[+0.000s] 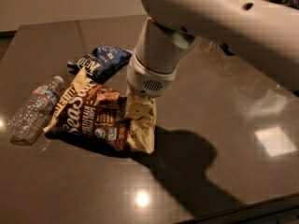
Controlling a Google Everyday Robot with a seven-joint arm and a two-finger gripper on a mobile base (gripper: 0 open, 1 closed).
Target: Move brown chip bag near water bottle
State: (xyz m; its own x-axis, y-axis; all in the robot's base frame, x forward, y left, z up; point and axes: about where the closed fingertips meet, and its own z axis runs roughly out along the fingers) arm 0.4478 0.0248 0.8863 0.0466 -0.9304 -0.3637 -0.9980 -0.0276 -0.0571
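Gripping the brown chip bag (93, 118) by its cream right edge, the gripper (139, 107) is holding it low; the bag's left corner is lying just beside the water bottle (35, 110), so letting go is looking like the next move.

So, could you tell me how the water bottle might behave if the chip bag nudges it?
The water bottle lies on its side, so it would probably roll. It looks clear and crumpled, so likely light, easily shoved. The gripper sits at the cream edge of the brown chip bag.
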